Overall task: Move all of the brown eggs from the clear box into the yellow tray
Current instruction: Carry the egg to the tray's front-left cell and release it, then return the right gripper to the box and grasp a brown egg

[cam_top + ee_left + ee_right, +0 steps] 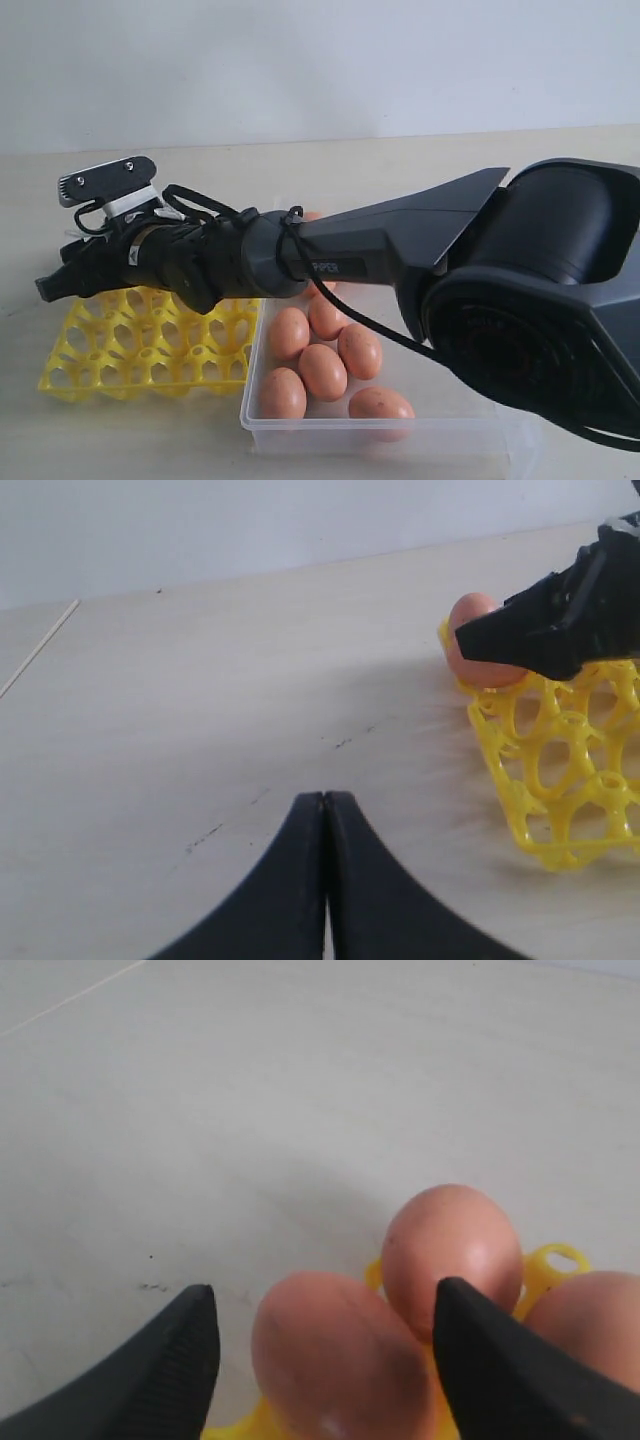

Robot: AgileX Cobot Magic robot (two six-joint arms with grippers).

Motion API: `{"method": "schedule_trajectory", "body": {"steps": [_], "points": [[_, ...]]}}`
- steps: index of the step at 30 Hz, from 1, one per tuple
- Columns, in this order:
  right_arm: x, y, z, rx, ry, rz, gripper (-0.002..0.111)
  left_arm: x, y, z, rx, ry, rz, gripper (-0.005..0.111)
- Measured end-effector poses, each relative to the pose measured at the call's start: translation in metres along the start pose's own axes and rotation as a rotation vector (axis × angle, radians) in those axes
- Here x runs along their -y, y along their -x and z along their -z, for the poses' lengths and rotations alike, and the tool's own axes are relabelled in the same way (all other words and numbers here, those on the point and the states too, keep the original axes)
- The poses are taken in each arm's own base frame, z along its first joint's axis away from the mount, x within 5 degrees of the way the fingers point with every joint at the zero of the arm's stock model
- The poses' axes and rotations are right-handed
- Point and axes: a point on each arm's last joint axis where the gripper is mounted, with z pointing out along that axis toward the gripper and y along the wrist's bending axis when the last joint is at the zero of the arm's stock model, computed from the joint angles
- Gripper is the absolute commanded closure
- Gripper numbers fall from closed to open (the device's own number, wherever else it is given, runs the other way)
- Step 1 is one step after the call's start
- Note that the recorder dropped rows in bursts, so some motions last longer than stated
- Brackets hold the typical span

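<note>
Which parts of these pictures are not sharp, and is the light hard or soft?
Right wrist view: the brown eggs are too close, out of focus. Exterior view: the clear box is fairly sharp, light soft, shadows faint. Left wrist view: the yellow tray looks slightly smeared.

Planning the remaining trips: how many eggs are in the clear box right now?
More than 6 eggs in the clear box: two by the near wall, two in the middle, two further back, others partly behind the arm. The arm covers the far end, so more may be hidden.
</note>
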Motion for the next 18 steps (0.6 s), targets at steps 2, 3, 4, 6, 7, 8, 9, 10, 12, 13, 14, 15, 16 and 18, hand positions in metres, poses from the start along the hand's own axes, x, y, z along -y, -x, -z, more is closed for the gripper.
{"method": "schedule_trajectory", "body": {"steps": [2,3,4,6,7,8,9,10,12,13,14,15,16,18], "points": [[0.000,-0.002,0.001,-0.039,-0.003,0.029,0.047,0.000,0.000,0.000,0.000,0.000,0.000,0.107],[-0.001,-0.001,0.003,-0.062,-0.003,0.053,0.047,0.000,0.000,0.000,0.000,0.000,0.000,0.107],[-0.002,0.007,0.009,-0.086,0.000,0.102,0.048,0.000,0.000,0.000,0.000,0.000,0.000,0.107],[-0.007,0.027,0.026,-0.118,0.009,0.186,0.050,0.000,0.000,0.000,0.000,0.000,0.000,0.107],[-0.009,0.040,0.035,-0.111,0.012,0.204,0.051,0.000,0.000,0.000,0.000,0.000,0.000,0.107],[-0.009,0.056,0.047,-0.108,0.010,0.228,0.052,0.000,0.000,0.000,0.000,0.000,0.000,0.107],[-0.008,0.068,0.057,-0.098,0.006,0.244,0.053,0.000,0.000,0.000,0.000,0.000,0.000,0.107],[-0.006,0.084,0.070,-0.088,-0.003,0.263,0.054,0.000,0.000,0.000,0.000,0.000,0.000,0.107],[-0.004,0.097,0.083,-0.091,-0.014,0.285,0.059,0.000,0.000,0.000,0.000,0.000,0.000,0.107],[-0.001,0.101,0.088,-0.099,-0.021,0.291,0.062,0.000,0.000,0.000,0.000,0.000,0.000,0.107],[0.000,0.103,0.092,-0.119,-0.026,0.299,0.068,0.000,0.000,0.000,0.000,0.000,0.000,0.107],[0.003,0.104,0.097,-0.153,-0.035,0.302,0.073,0.000,0.000,0.000,0.000,0.000,0.000,0.107],[0.005,0.105,0.100,-0.183,-0.041,0.303,0.077,0.000,0.000,0.000,0.000,0.000,0.000,0.107],[0.012,0.100,0.106,-0.285,-0.059,0.309,0.088,0.000,0.000,0.000,0.000,0.000,0.000,0.107]]}}
